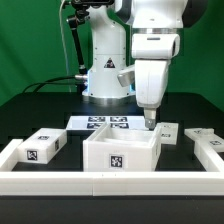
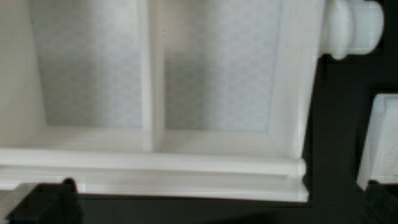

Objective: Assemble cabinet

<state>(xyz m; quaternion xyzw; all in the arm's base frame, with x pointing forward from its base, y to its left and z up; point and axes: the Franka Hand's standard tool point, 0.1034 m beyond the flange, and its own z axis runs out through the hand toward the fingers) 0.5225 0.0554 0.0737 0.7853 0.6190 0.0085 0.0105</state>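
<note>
The cabinet body point(image 1: 122, 152) is an open white box with a square tag on its front, standing at the table's middle front. In the wrist view its inside point(image 2: 160, 80) shows, with a partition down the middle. My gripper point(image 1: 150, 121) hangs just above the box's rear corner on the exterior view's right. In the wrist view my gripper point(image 2: 217, 210) is open: the dark fingertips point(image 2: 54, 205) stand wide apart, with only dark table between them and the box's wall just beyond. It holds nothing.
A tagged white part point(image 1: 40, 146) lies at the exterior view's left. Two more parts point(image 1: 168, 131) point(image 1: 206, 140) lie at the right; one shows in the wrist view point(image 2: 379, 140). The marker board point(image 1: 104, 123) lies behind the box. A white rail point(image 1: 110, 181) borders the front.
</note>
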